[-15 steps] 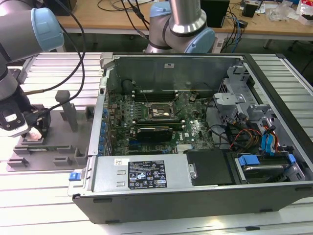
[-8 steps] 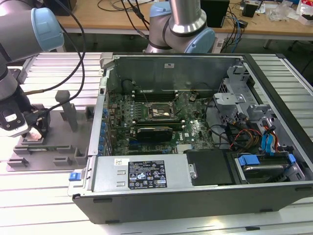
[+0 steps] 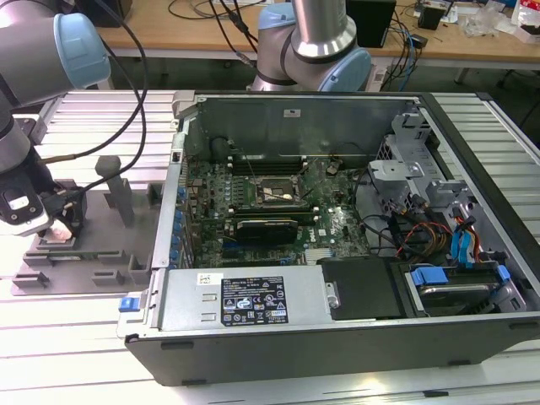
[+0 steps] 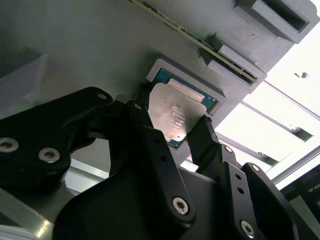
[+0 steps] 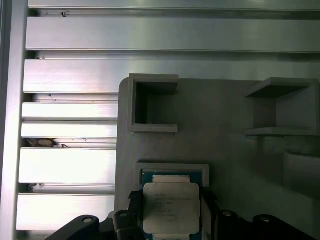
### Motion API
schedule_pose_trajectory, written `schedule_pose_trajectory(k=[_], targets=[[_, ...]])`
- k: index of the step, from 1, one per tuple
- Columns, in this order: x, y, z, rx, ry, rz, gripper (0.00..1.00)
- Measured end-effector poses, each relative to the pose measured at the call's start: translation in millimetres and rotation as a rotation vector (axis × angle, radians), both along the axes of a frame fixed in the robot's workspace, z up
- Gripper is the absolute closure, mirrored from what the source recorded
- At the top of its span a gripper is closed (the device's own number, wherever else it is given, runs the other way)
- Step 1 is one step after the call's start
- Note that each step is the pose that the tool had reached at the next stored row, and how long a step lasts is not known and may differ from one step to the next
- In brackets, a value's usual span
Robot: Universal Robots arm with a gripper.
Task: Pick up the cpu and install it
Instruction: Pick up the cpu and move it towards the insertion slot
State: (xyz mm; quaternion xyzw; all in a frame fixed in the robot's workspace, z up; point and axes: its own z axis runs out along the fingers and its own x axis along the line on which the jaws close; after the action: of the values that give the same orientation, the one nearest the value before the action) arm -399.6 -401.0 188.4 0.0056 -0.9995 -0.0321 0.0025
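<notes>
Gripper [image 4: 172, 125] low over the grey plastic tray [image 5: 225, 130], fingers [image 4: 150, 145] closed on the cpu [image 4: 175, 112] lying in its recess, gripping opposite edges in a square pinch.

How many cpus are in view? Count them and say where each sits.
1. The cpu lies in a recess of the grey tray, seen in both wrist views. Others may be hidden.

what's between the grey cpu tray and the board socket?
In the exterior view, the case's upright side wall stands between the tray and the socket, then a strip of motherboard.
</notes>
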Motion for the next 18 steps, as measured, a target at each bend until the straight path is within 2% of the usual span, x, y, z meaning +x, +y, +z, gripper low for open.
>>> schedule_pose_trajectory(k=[6,13,17,18], targets=[[0.0,0.0,7.2,0.0,0.0,0.0,0.45],[0.0,0.0,8.1,-0.0001,0.0002,0.0,0.45],[0.0,0.0,20.5,0.0,0.0,0.0,0.45],[0.0,0.0,26.3,0.0,0.0001,0.0,0.45]])
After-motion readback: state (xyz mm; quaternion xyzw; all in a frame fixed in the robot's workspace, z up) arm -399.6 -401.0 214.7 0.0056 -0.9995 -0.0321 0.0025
